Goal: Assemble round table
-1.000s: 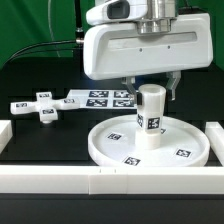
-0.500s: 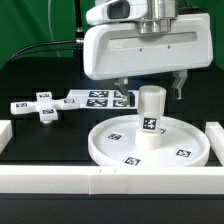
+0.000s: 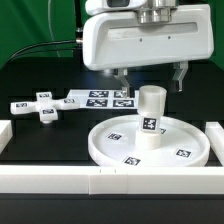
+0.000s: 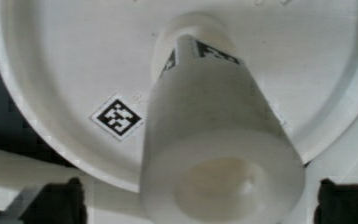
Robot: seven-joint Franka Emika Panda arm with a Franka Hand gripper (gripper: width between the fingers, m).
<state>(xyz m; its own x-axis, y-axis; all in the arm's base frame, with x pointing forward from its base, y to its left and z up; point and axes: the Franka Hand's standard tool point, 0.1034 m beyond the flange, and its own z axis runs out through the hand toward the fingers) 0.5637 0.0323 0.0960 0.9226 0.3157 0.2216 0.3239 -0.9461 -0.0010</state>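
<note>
The large rimmed round disc lies on the table in front. The short thick cylinder post stands upright on its middle. My gripper is open and empty above the post, one finger on each side of its top. In the wrist view the post rises from the disc toward the camera, with the dark fingertips apart on either side of my gripper. The small cross-shaped piece lies on the table at the exterior view's left.
The marker board lies flat behind the disc. Long white border bars run along the front and at both sides. A green backdrop stands behind.
My gripper has opened wider, its fingertips still beside the post's top. The post stays upright on the disc.
</note>
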